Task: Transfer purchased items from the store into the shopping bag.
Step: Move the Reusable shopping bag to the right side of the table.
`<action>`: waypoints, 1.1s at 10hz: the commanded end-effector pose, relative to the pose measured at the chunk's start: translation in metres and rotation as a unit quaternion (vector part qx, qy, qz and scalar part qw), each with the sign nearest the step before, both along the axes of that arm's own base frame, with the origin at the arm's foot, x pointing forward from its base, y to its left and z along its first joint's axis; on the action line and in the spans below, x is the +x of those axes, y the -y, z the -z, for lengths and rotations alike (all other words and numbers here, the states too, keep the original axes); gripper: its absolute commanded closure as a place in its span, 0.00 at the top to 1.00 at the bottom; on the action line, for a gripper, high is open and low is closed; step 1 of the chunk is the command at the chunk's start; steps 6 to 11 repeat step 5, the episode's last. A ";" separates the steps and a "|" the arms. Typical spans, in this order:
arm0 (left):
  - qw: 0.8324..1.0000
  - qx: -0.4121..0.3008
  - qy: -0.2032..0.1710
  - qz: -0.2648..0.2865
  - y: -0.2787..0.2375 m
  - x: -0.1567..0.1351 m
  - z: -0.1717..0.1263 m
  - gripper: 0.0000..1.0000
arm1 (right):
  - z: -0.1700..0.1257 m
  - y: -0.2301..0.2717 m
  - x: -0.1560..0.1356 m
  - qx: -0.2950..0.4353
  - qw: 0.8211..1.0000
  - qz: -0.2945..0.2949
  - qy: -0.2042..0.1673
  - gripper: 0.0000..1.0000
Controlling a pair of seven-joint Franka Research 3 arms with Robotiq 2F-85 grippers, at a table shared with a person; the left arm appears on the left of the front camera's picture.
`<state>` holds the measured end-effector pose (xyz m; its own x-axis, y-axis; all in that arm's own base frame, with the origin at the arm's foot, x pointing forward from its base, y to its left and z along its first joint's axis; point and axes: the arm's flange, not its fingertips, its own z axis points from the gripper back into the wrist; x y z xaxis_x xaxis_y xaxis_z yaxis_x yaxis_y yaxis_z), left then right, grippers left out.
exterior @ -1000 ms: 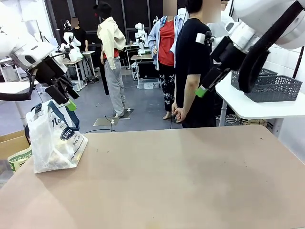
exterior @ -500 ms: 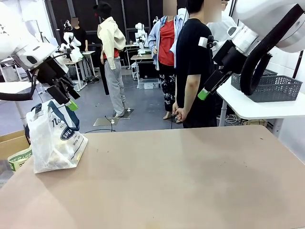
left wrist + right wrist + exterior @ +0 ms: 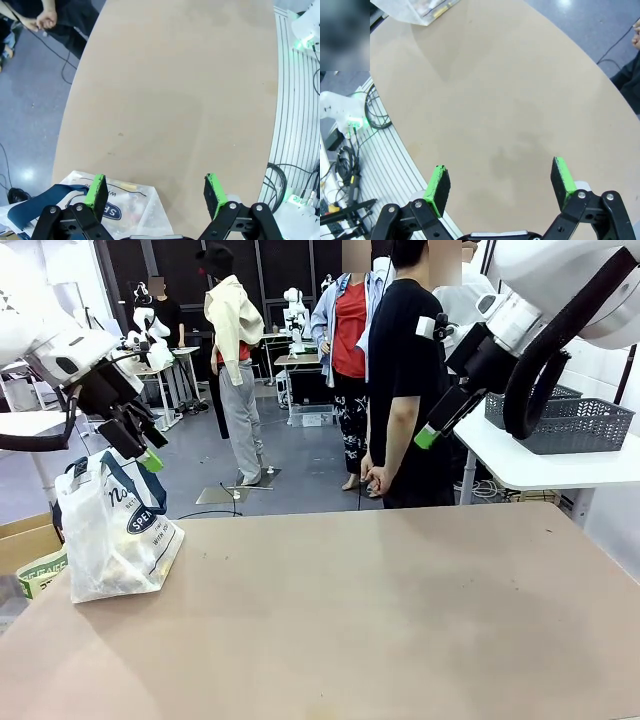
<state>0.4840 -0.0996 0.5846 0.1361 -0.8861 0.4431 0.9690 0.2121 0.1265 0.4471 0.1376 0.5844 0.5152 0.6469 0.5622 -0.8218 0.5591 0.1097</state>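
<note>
Your left gripper (image 3: 155, 190) hangs above the shopping bag (image 3: 112, 535), jaws apart; nothing held. Your right gripper (image 3: 501, 183) is raised, jaws apart.

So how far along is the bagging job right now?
Looks nearly done: the shopping bag stands on the table with small items showing through its plastic. Nothing is in hand; the left gripper and right gripper hang open and raised. No loose goods lie on the tabletop.

Surface: beige table (image 3: 400, 620), matte, faint scuffs | Load: shopping bag (image 3: 115, 535) standing at robot's left edge, contents visible through translucent plastic
</note>
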 end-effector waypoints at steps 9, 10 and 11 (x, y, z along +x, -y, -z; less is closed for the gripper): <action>1.000 -0.004 0.000 0.001 -0.002 -0.002 -0.001 1.00 | 0.000 0.000 0.000 0.003 1.000 -0.001 -0.001 1.00; 1.000 -0.004 0.000 0.001 -0.002 -0.002 -0.001 1.00 | 0.000 0.000 0.000 0.003 1.000 -0.001 -0.001 1.00; 1.000 -0.004 0.000 0.001 -0.002 -0.002 -0.001 1.00 | 0.000 0.000 0.000 0.003 1.000 -0.001 -0.001 1.00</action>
